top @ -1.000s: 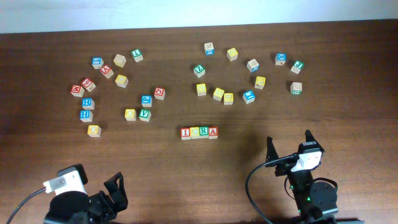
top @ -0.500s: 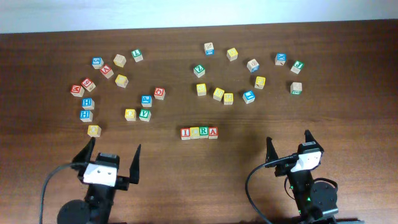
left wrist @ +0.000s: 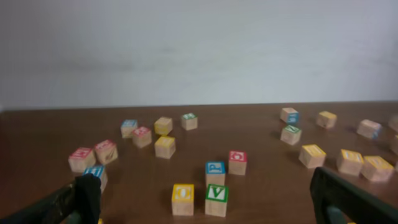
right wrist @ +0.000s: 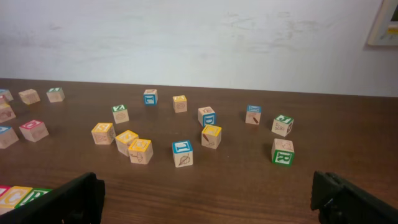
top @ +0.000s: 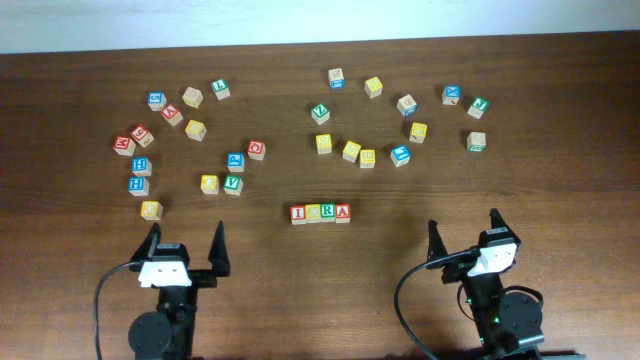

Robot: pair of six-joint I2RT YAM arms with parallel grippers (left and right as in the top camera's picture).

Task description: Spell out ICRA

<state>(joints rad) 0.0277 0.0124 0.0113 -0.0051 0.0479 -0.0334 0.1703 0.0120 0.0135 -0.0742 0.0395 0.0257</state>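
Note:
A row of four wooden letter blocks (top: 321, 213) reading I, C, R, A lies side by side at the table's front centre; its left end shows in the right wrist view (right wrist: 15, 195). My left gripper (top: 184, 252) is open and empty near the front left edge, short of the yellow O block (left wrist: 183, 198) and green V block (left wrist: 216, 199). My right gripper (top: 463, 235) is open and empty at the front right, well right of the row.
Loose letter blocks are scattered in a left cluster (top: 186, 130) and a right cluster (top: 400, 115) across the far half of the brown table (top: 560, 180). A green R block (right wrist: 282, 151) and a blue block (right wrist: 182, 153) lie ahead of the right gripper.
My left arm swung up from the front left corner and now points forward over the table with its fingers spread. The right arm and the blocks have not moved.

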